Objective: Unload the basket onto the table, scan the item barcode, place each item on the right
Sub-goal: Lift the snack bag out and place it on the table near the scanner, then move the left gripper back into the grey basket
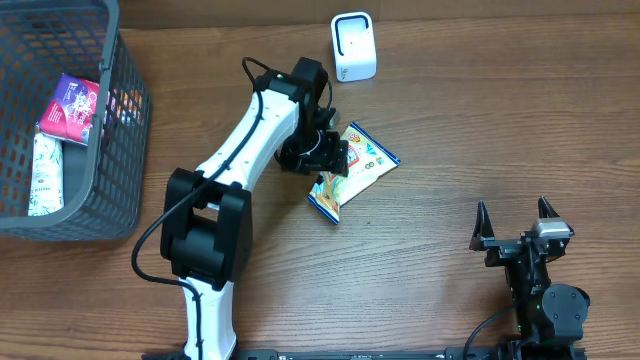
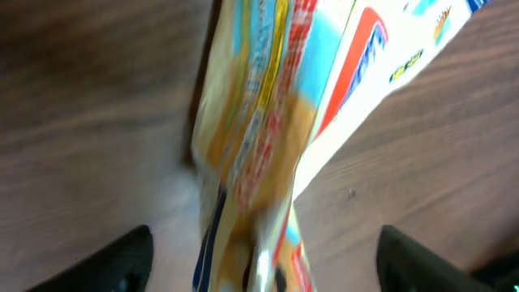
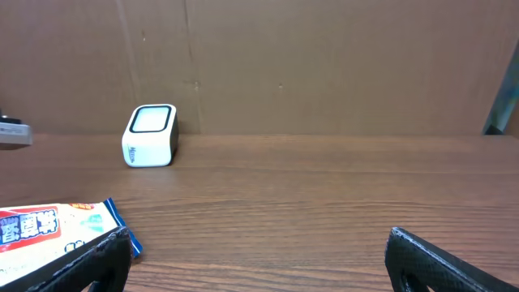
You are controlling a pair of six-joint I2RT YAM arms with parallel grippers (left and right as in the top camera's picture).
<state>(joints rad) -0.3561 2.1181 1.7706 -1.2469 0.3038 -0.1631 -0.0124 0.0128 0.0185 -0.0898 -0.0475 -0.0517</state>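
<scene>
The snack packet [image 1: 362, 165] is found on the table [image 1: 480, 120], directly under the left gripper [image 1: 322, 158], whose jaws are spread wide to either side of it with nothing clasped. Its long axis is run diagonally, the far end aimed well to the right of the white scanner [image 1: 353, 45], with no obstacle seen between. The right gripper [image 1: 515, 225], likewise opened and empty, is parked well apart, and the basket [image 1: 125, 150] is kept off to the left.

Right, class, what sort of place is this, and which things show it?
Probably a mock shop checkout on a wooden table: a small white scanner, a grey basket holding packaged goods, and a snack packet lying loose.
</scene>
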